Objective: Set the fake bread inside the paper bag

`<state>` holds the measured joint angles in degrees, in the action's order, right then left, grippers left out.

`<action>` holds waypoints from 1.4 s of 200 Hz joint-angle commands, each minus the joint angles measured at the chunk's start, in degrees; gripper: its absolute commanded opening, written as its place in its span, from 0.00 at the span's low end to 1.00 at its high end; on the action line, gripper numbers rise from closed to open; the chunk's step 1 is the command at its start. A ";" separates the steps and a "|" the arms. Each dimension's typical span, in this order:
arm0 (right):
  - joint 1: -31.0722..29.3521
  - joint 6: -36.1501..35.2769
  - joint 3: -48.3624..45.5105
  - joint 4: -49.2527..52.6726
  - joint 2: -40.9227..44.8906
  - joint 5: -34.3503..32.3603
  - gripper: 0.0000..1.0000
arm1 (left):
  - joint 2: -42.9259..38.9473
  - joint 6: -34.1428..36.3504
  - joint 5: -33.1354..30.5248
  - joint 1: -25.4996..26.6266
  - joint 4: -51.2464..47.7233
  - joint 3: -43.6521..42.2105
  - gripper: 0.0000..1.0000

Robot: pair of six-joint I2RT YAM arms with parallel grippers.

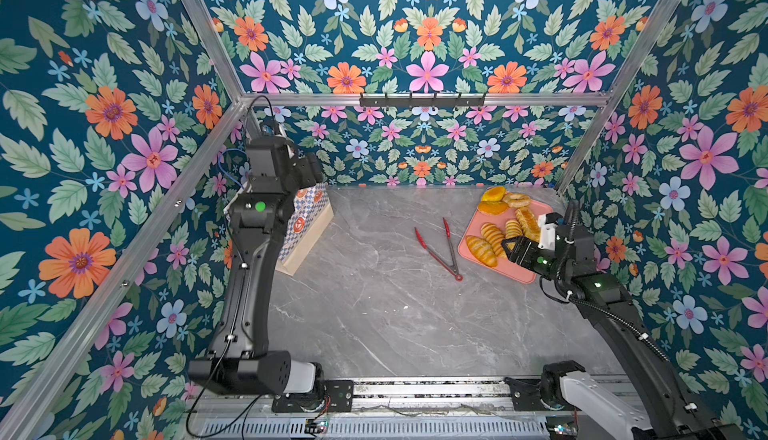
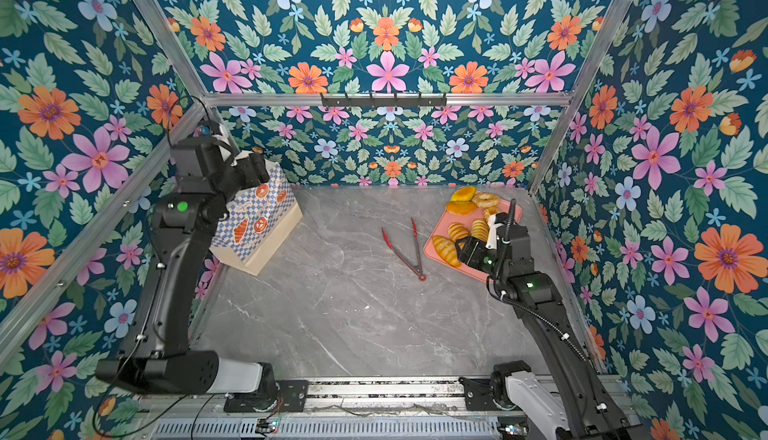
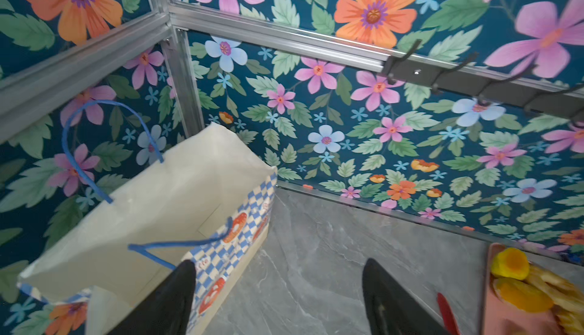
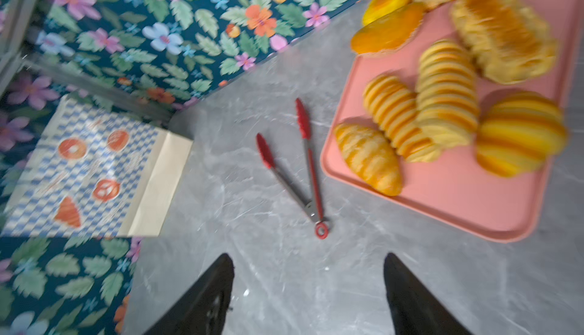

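Floral wallpaper (image 1: pixel 415 43) closes in a grey marble tabletop (image 1: pixel 374 313) on three sides. We see the paper bag (image 1: pixel 307 226) standing at the left rear corner of that surface, its mouth open and its blue cord handles (image 3: pixel 82 147) arching over the rim. All of the fake bread (image 1: pixel 494 234) we can see sits on a pink tray (image 1: pixel 515 274) at the right rear, well apart from the bag: ridged loaves (image 4: pixel 445 96) side by side toward the near end, orange buns (image 4: pixel 388 30) and a ring doughnut (image 1: pixel 516 199) at the far edge. Red-tipped tongs (image 1: pixel 440 251) lie spread in a V on the marble between bag and tray, just beside the tray. We find the left gripper (image 3: pixel 278 262) hanging high by the bag's mouth, its fingers spread and grasping nothing, one finger overlapping the checkered side in the wrist view. Our right gripper (image 4: pixel 307 256) hovers over the near part of the tray close to the loaves, fingers likewise parted with nothing between them.
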<state>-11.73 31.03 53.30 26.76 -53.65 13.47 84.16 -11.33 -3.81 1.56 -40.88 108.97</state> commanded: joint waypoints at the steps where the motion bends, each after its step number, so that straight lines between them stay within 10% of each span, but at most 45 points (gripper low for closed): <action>1: -5.35 -0.11 2.67 2.63 -1.16 0.04 0.76 | 6.26 2.76 5.27 -5.19 -13.85 10.58 0.83; 72: -23.25 -0.75 10.89 3.95 -8.60 -6.85 0.77 | 22.25 1.10 19.83 -18.82 -13.89 19.72 0.79; 160: -24.96 -0.25 10.47 2.72 -11.30 -6.80 0.79 | 21.44 0.80 35.72 -20.39 -2.33 4.22 0.79; 280: -25.00 -0.09 10.16 2.25 -11.57 -5.39 0.79 | 20.03 6.26 19.66 -12.47 -4.58 0.39 0.71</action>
<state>-36.69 30.85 63.40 29.76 -65.21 7.40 104.20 -7.18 21.85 -11.77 -44.36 109.49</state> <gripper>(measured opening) 0.792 0.742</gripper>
